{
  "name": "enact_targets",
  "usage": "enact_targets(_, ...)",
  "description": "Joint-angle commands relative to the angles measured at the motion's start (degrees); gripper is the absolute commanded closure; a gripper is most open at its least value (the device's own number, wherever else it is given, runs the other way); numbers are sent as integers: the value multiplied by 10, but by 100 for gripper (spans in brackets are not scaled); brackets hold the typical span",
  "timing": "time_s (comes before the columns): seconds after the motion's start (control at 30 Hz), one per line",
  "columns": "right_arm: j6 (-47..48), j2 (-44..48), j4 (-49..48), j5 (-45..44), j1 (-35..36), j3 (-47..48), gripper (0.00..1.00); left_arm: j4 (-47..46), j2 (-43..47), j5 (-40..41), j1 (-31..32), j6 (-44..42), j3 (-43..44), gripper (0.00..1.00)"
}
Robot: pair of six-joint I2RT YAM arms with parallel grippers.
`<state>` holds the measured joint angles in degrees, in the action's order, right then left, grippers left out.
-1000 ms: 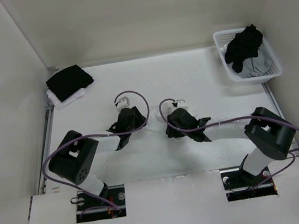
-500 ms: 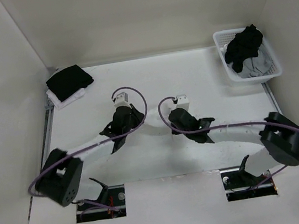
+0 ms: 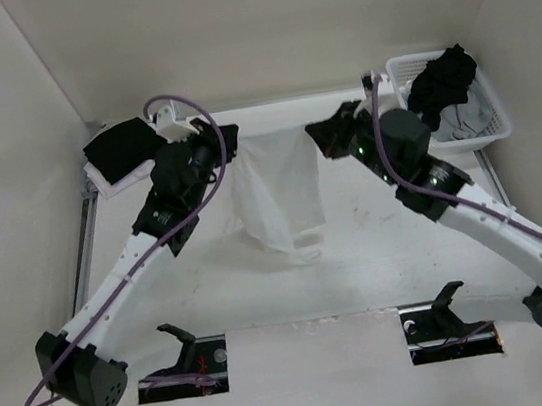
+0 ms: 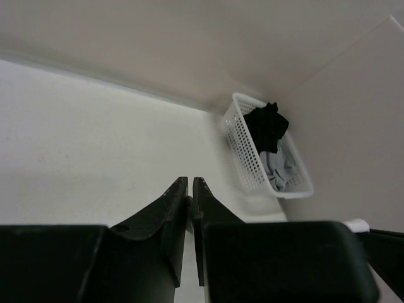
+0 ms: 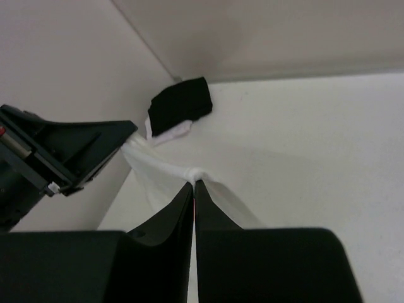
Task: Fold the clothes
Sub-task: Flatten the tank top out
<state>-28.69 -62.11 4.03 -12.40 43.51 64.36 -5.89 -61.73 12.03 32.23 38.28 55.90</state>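
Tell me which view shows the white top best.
Top external: the whole white top hangs spread between the left pincer and right pincer. Right wrist shows its stretched upper edge with cloth hanging below; left wrist shows almost none.

A black garment [image 3: 122,146] lies on a white one [image 3: 109,181] in the far left corner of the table [image 3: 378,248]. In the far right corner stands a white basket [image 3: 398,84] with black clothes [image 3: 440,78] and grey clothes [image 3: 468,118].

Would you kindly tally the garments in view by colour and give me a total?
White: 2 (camisole, white garment in the far-left corner)
Black: 2 (folded black garment atop it, black garment in the basket)
Grey: 1 (grey garment in the basket)
Total: 5
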Motion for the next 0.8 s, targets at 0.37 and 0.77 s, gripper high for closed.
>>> enact_targets(0.37,87,-50,20,95,63,237,94,-34,-26,-37,-41,-13,147,87)
enact_targets(0.77,-93,-314,-38,38,365,46,71,-55,81,-75,-251,115,-246,59)
